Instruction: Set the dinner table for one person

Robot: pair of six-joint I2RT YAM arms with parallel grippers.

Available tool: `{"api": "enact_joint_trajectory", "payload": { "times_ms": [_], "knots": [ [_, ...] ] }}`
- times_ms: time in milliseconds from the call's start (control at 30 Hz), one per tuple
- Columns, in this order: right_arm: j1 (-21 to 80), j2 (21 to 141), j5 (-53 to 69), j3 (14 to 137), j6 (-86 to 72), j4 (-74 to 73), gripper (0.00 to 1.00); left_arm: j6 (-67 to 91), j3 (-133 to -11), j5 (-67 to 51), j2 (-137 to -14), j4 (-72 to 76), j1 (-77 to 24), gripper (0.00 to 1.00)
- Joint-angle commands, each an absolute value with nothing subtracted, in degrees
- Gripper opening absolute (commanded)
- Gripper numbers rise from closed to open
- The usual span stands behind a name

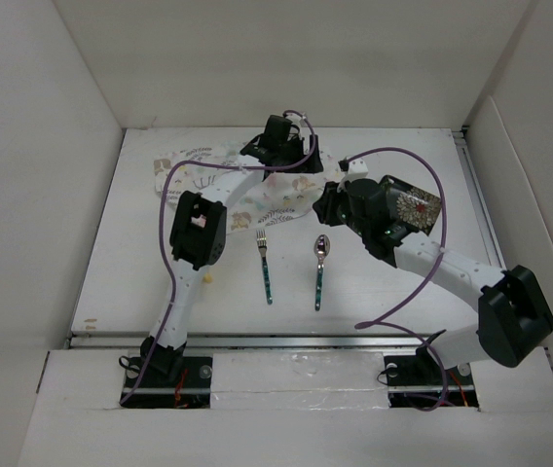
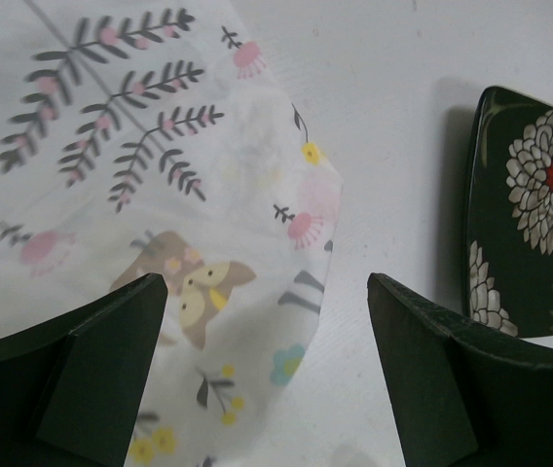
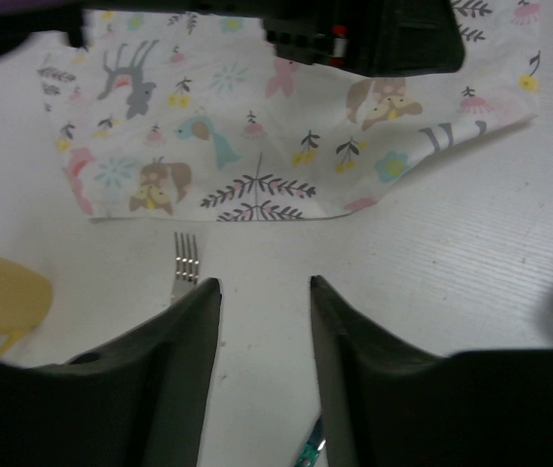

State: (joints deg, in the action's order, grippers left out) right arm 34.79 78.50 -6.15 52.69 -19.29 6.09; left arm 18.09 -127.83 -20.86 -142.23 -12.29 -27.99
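From above, the large flat matte white surface [image 1: 140, 263] lies under everything, rigid and fixed; I only set things on it. My left tool [image 1: 279, 146] hangs over the thin animal-and-leaf-patterned cloth placemat [image 1: 203, 165], and my right tool [image 1: 333, 201] is near the dark green floral glazed plate [image 1: 421, 206]. Left wrist: tool spread wide, pinching nothing. The cloth looks limp and likely to drag, so I'd nip a corner; the plate looks slick and breakable, so I'd take its rim. Right wrist: tool partly spread, empty, well above the table
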Motion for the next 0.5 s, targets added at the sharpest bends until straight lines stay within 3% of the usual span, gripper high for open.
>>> {"api": "enact_joint_trajectory", "payload": {
  "times_ms": [0,33,67,100,133,200,233,300,333,400,467],
  "knots": [
    [33.5,83.4,-11.6,55.4,-21.7,10.2,0.34,19.5,-118.7,-12.0,-119.8,-3.9,-25.2,0.81],
    [32.2,85.0,-11.9,56.1,-22.4,9.9,0.07,21.1,-108.6,-11.0,-116.7,-1.1,-24.4,0.75],
    [31.4,86.6,-12.0,56.9,-22.8,9.8,0.00,22.7,-103.9,-9.4,-110.4,1.7,-23.4,0.72],
    [30.6,90.0,-11.7,57.8,-23.8,9.4,0.00,24.2,-99.2,-6.4,-107.9,6.0,-21.8,0.67],
    [28.9,91.9,-11.3,60.0,-24.3,8.8,0.00,25.6,-91.9,-4.3,-105.2,7.2,-21.1,0.43],
    [27.6,96.5,-12.1,62.2,-24.7,7.7,0.00,25.0,-88.5,4.2,-101.7,5.0,-20.0,0.26],
    [26.9,98.1,-12.9,64.9,-25.0,6.9,0.23,23.2,-88.9,7.4,-101.7,2.4,-19.2,0.21],
    [24.6,101.0,-13.8,67.8,-25.6,4.1,0.48,20.9,-91.0,14.1,-103.4,-5.7,-18.6,0.23],
    [23.8,103.6,-12.2,69.9,-25.8,3.8,0.63,20.1,-91.5,17.1,-104.2,-7.7,-18.6,0.36],
    [22.0,106.3,-10.7,72.1,-25.7,4.3,0.69,19.1,-90.7,22.6,-106.2,-11.0,-18.1,0.62],
    [21.2,110.5,-10.1,76.6,-25.8,2.5,0.72,18.7,-89.6,23.2,-106.9,-11.9,-16.2,0.72]
  ]
}}
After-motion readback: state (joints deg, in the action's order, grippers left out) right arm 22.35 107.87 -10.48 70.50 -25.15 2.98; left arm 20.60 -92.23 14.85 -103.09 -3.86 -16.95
